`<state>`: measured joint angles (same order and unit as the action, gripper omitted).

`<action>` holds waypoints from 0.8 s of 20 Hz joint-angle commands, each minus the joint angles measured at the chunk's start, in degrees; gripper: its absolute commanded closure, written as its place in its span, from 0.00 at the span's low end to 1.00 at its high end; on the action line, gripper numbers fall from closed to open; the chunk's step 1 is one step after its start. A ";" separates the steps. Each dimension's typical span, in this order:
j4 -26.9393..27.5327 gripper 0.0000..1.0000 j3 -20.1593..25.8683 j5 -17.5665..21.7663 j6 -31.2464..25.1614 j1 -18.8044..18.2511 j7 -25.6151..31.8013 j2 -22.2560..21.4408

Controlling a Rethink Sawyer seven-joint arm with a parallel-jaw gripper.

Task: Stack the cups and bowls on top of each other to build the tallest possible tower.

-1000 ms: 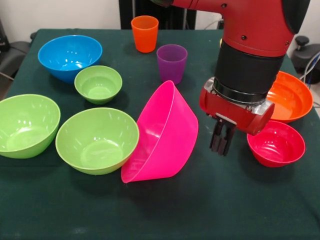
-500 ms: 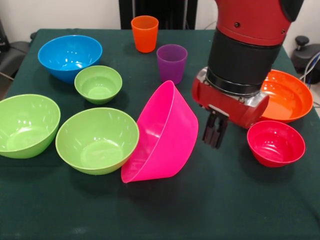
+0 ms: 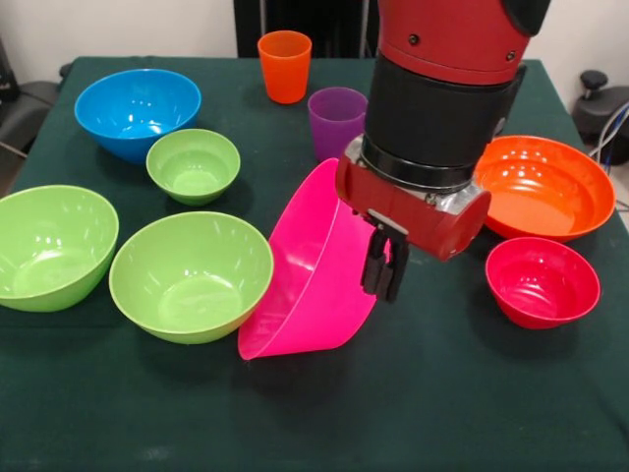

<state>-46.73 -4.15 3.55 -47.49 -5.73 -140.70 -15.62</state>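
Note:
My gripper [image 3: 382,292] hangs with its black fingers shut and nothing in them, just over the right rim of the large pink bowl [image 3: 310,285]. That bowl is tipped on its side and leans against a lime green bowl [image 3: 192,275]. Two more lime green bowls [image 3: 49,246] [image 3: 194,165] and a blue bowl [image 3: 138,110] sit to the left. An orange cup [image 3: 285,65] and a purple cup [image 3: 332,118] stand upright at the back. The orange bowl [image 3: 550,187] and small red bowl [image 3: 543,280] lie to the right. No tower is in view.
The dark green table [image 3: 442,403] has open cloth along its front edge. The thick red and black arm [image 3: 442,88] hides part of the purple cup and the table behind it.
The arm has swung left, from beside the red bowl to over the pink bowl's right rim. The fingers have stayed shut. No bowl or cup has moved.

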 commanded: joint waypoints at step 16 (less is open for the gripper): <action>3.03 1.00 5.57 1.54 -7.66 -1.41 9.82 3.90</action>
<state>-43.54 -4.04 3.59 -47.55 -7.01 -140.70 -14.40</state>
